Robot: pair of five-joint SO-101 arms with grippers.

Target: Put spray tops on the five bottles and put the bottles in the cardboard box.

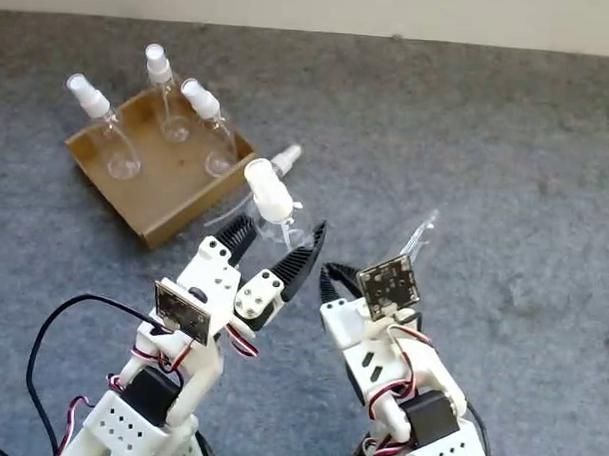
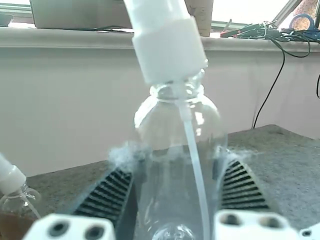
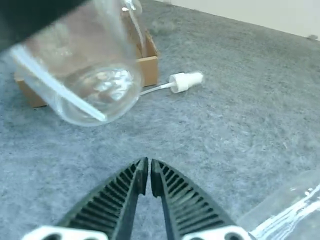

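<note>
Left hand [image 2: 176,197] clamps bottle [image 2: 175,125]; right hand [image 3: 150,171] pinched closed, empty.

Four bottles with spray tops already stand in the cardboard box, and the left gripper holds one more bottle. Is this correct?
Not four: the high view shows three bottles standing in the cardboard box. The left gripper does hold one more bottle between its fingers.
</note>
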